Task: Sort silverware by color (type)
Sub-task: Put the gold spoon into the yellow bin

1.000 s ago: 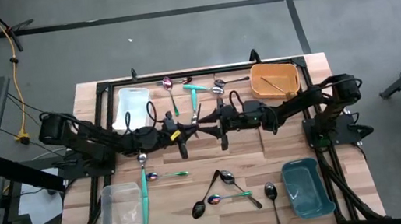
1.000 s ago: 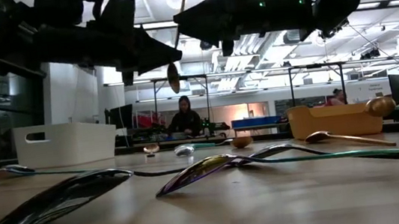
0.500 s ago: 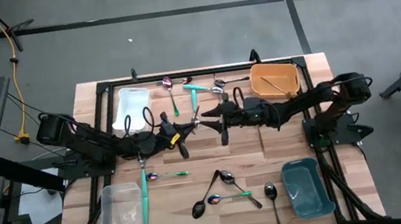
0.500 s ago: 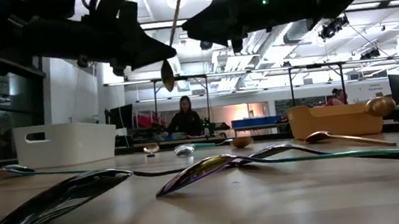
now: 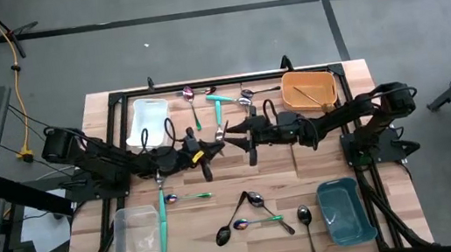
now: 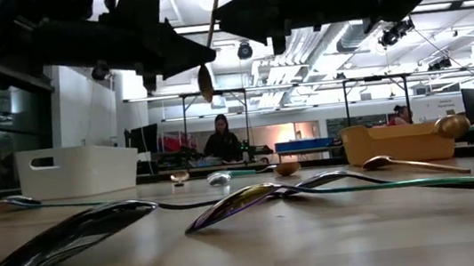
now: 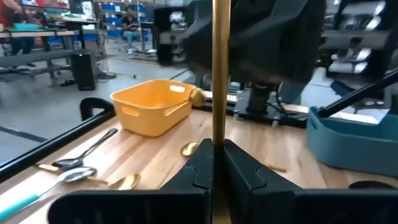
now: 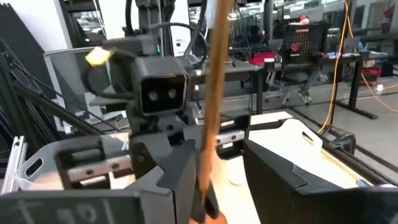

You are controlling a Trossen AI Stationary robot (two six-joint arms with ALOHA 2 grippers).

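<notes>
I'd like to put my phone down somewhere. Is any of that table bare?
Bare wood shows between the clear plastic bin and the black spoons, and right of the grippers below the orange plastic bin. It is crowded along the far edge between the white bin and orange bin.

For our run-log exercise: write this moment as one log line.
left pincer: shut on gold spoon | right pincer: around same spoon | spoon: airborne mid-table

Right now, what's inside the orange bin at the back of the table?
From above, the orange bin holds at least one gold spoon lying slanted on its floor. From table height its wall hides the inside; only a gold spoon bowl pokes over the rim.
</notes>
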